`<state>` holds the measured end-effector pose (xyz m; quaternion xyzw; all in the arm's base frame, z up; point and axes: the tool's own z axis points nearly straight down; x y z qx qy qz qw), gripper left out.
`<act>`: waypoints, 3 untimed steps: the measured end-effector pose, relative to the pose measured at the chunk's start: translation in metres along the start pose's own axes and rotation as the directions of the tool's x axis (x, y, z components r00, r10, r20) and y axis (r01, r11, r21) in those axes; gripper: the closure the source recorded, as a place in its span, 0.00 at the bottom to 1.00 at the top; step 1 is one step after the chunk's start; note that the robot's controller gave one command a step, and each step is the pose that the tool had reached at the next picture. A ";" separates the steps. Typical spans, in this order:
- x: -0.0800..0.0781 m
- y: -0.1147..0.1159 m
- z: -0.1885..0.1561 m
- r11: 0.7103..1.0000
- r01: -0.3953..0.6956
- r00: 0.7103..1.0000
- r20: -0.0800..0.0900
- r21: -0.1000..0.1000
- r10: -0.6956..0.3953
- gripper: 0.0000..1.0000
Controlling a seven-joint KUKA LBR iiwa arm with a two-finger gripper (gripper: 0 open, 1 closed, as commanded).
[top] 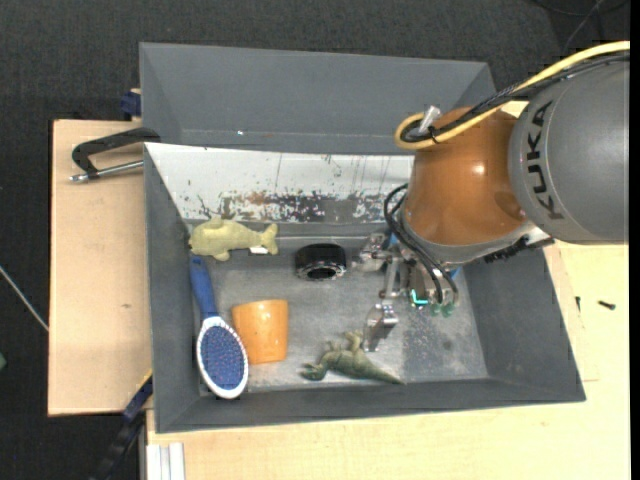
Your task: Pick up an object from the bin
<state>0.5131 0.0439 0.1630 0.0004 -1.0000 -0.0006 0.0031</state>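
Olive-green toy dinosaur [352, 362] lies beside the hand [381, 324].

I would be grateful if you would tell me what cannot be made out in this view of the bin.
- Camera view: the back right corner of the grey metal bin is hidden by the arm's orange wrist cover.
- Whether the gripper touches the green plastic dinosaur toy beside it: too small to tell.
- What the small black ring is: too small.
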 end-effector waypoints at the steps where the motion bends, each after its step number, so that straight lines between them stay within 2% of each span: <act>1: 0.014 0.018 0.086 0.931 0.365 0.931 0.002 0.001 -0.365 0.00; 2: 0.013 0.018 0.084 0.931 0.364 0.931 0.005 0.002 -0.364 1.00; 3: -0.002 0.001 -0.056 0.944 0.329 0.944 0.020 0.006 -0.329 1.00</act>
